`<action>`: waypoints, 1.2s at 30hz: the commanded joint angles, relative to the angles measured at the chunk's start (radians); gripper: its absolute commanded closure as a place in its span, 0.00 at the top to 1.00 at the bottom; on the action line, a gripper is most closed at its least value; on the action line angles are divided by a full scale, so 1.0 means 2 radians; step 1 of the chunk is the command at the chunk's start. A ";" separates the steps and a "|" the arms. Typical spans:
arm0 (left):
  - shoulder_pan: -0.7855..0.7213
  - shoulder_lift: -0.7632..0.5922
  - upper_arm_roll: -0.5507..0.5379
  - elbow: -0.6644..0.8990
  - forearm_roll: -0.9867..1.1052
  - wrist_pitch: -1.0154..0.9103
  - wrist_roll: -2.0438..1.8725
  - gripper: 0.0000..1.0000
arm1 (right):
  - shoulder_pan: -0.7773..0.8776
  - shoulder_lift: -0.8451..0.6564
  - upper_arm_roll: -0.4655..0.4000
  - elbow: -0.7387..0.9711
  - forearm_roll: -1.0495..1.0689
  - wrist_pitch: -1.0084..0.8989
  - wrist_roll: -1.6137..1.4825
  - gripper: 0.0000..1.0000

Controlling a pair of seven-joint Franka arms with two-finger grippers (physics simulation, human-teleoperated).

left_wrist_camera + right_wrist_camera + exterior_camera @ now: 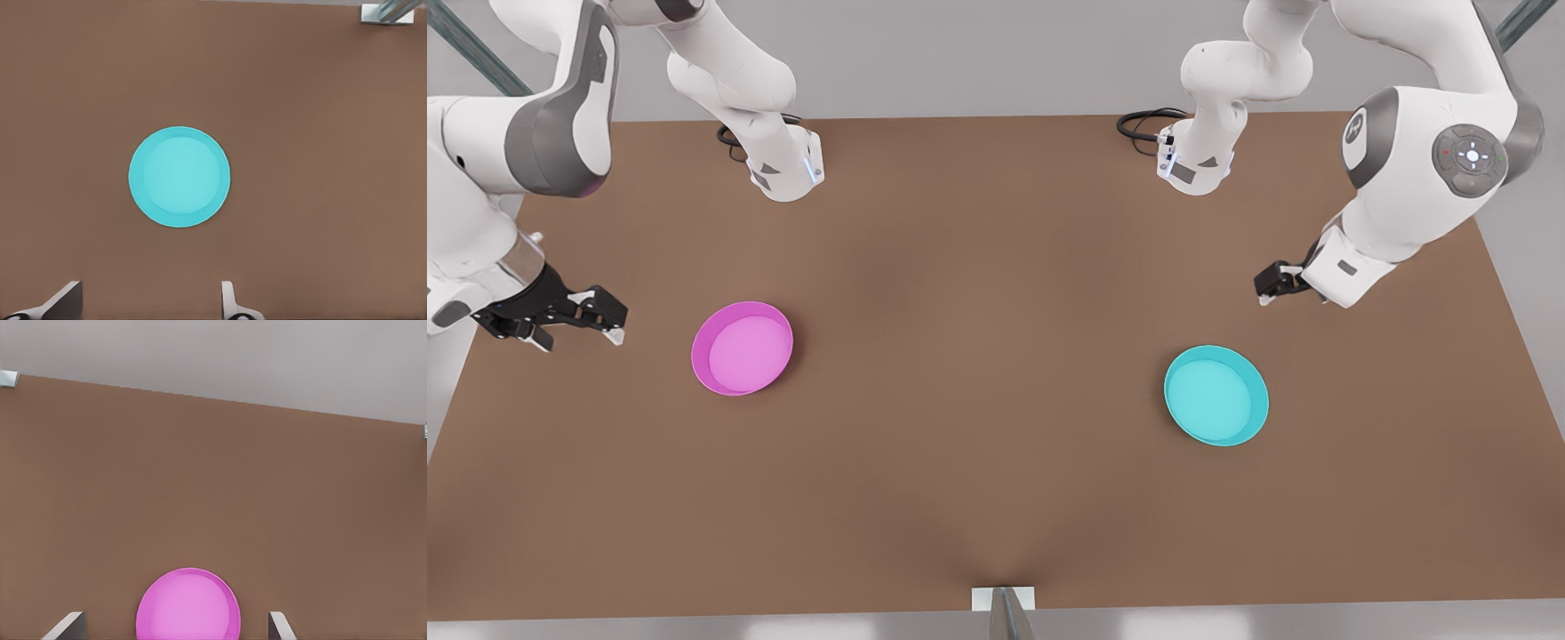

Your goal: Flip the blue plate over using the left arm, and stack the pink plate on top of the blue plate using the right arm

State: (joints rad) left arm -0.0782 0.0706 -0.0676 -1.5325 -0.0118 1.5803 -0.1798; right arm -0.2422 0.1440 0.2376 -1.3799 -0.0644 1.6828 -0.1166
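The blue plate [1216, 396] lies hollow side up on the brown table at the front view's right; the left wrist view looks straight down on the blue plate [179, 177]. My left gripper [1267, 289] hovers up and back from it, open, and its fingertips [67, 300] stand clear of the plate. The pink plate [743, 348] lies hollow side up at the front view's left. My right gripper [609, 324] hangs beside it, nearer the table's edge, open and holding nothing. In the right wrist view, the pink plate [188, 605] sits between the two spread fingertips [280, 625] and below them.
The brown table [978, 356] has a wide bare stretch between the two plates. Both arm bases and black cables [1143, 124] stand along the far edge. A small white bracket [1003, 597] sits at the middle of the near edge.
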 commanded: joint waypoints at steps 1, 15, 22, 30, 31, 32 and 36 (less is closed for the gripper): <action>0.011 0.000 0.000 0.000 -0.001 0.000 0.000 1.00 | -0.001 0.000 0.000 0.000 0.000 0.000 0.000 1.00; 0.144 0.172 -0.005 -0.085 -0.153 0.136 0.200 1.00 | 0.000 0.009 0.001 0.000 0.000 0.000 0.001 1.00; 0.164 0.248 -0.005 -0.083 -0.153 0.218 0.266 1.00 | 0.000 0.009 0.005 0.000 -0.001 -0.001 0.001 1.00; 0.163 0.285 -0.005 -0.084 -0.152 0.231 0.279 1.00 | 0.001 0.007 0.006 0.000 -0.001 -0.001 0.002 1.00; 0.163 0.288 -0.005 -0.084 -0.152 0.232 0.279 1.00 | 0.001 0.008 0.006 0.000 -0.001 -0.001 0.002 1.00; 0.164 0.294 -0.005 -0.083 -0.152 0.233 0.279 1.00 | 0.001 0.009 0.006 0.000 -0.001 -0.001 0.002 1.00; 0.163 0.302 -0.005 -0.083 -0.153 0.233 0.279 1.00 | 0.002 0.009 0.007 0.000 0.000 -0.001 0.002 1.00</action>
State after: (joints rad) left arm 0.2470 0.6781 -0.0782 -1.6995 -0.3164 2.0463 0.3783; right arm -0.2375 0.1611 0.2515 -1.3806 -0.0644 1.6812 -0.1134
